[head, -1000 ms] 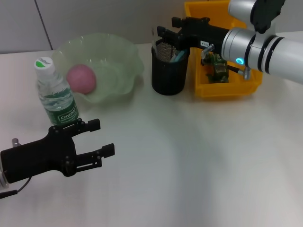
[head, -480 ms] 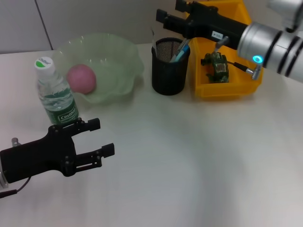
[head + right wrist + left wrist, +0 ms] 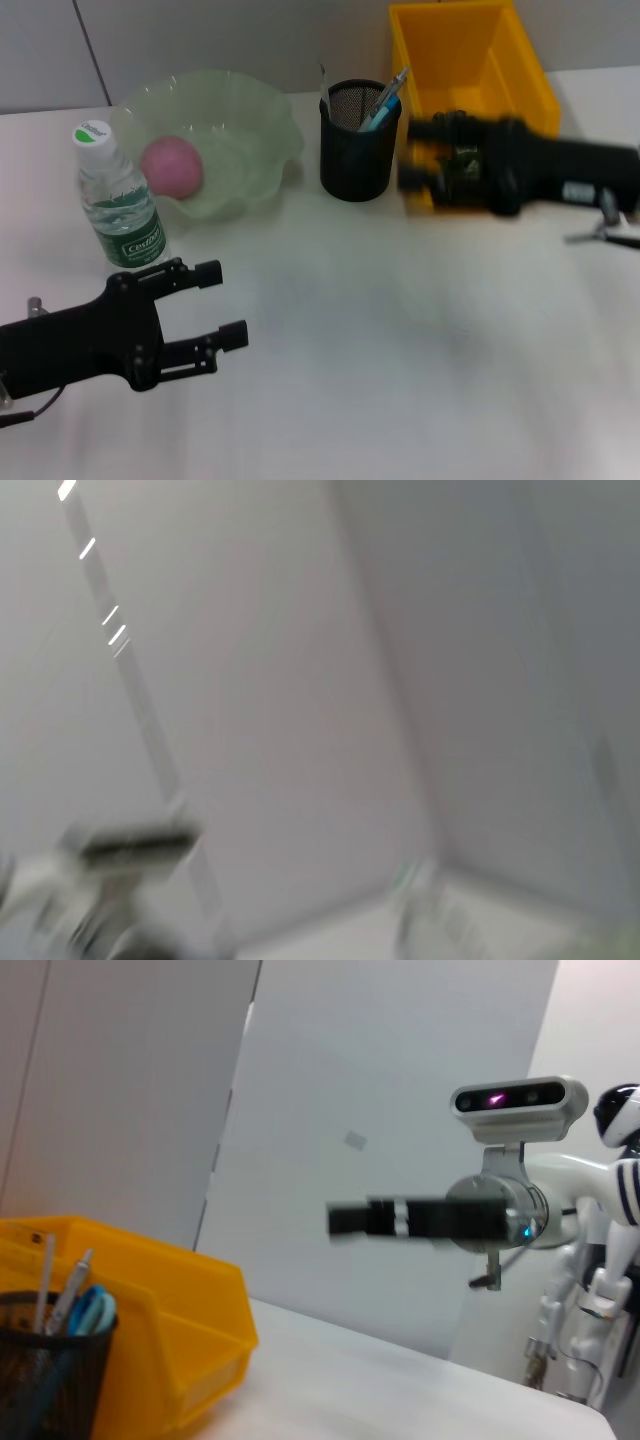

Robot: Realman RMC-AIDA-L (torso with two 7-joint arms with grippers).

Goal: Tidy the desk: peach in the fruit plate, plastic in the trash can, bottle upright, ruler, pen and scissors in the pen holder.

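One peach [image 3: 171, 166] in plate [image 3: 262, 120] | pens in holder [image 3: 358, 150] | left gripper [image 3: 217, 303] jaws apart

A matt, smooth white finish is shown by the table [image 3: 400, 380]. The fruit plate [image 3: 250, 120] is made of translucent pale green material with a glossy, wavy rim, and the peach [image 3: 171, 166] in it looks matt pink. The bottle [image 3: 118, 200] is of clear plastic with a printed label. Black wire mesh forms the pen holder [image 3: 355, 150]. The bin [image 3: 470, 60] is of smooth yellow plastic. Both the left gripper [image 3: 215, 300] and right gripper [image 3: 420, 155] are finished in matt black.
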